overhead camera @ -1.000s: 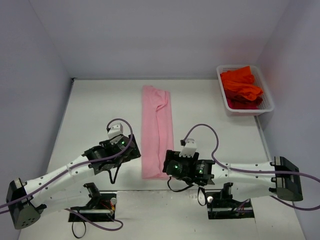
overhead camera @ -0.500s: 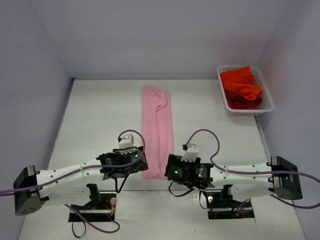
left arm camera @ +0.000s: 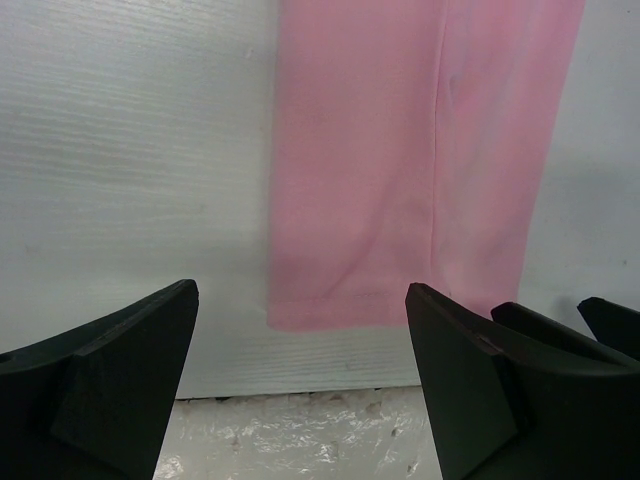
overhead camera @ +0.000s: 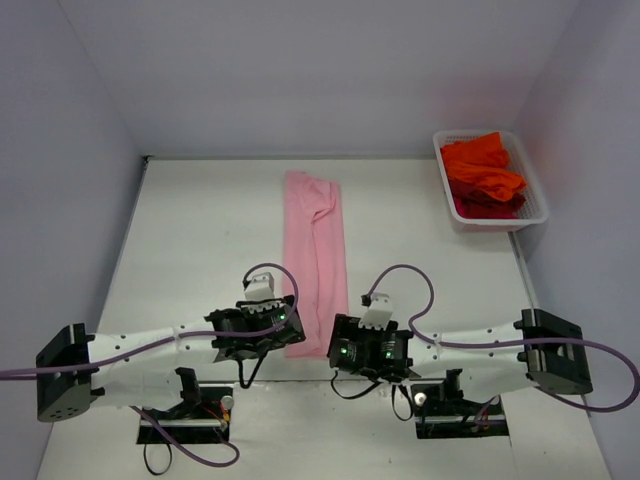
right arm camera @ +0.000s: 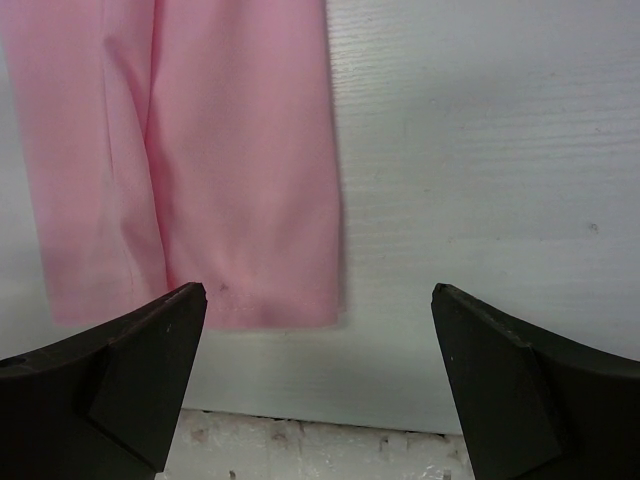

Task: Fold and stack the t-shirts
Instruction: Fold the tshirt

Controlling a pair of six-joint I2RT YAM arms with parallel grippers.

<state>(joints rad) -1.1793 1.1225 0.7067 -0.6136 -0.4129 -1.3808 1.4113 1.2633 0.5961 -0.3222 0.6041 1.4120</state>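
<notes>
Two grippers hover at the near hem of the pink t-shirt [overhead camera: 315, 250], which lies folded into a long narrow strip down the middle of the table [overhead camera: 190, 230], its hem close to the table's near edge. The left gripper [left arm camera: 300, 300] frames the hem's left corner and the right gripper [right arm camera: 318, 295] the right corner, both with jaws spread wide and holding nothing. The likeliest failure is a pinch that catches only the top layer, so the strip would peel open when lifted. A finger landing on bare table beside the cloth could also push the corner aside instead of trapping it. If one arm grips deeper than the other, the next fold would probably come out skewed. The orange-red t-shirts [overhead camera: 482, 172] sit heaped in the white basket [overhead camera: 540, 205] at the far right, well apart. How many there are cannot be told. From above, the wrists cover the fingertips. In the wrist views the fingers are cut off by the lower frame edge, so their height over the cloth is unclear, as is the number of layers at each corner.
</notes>
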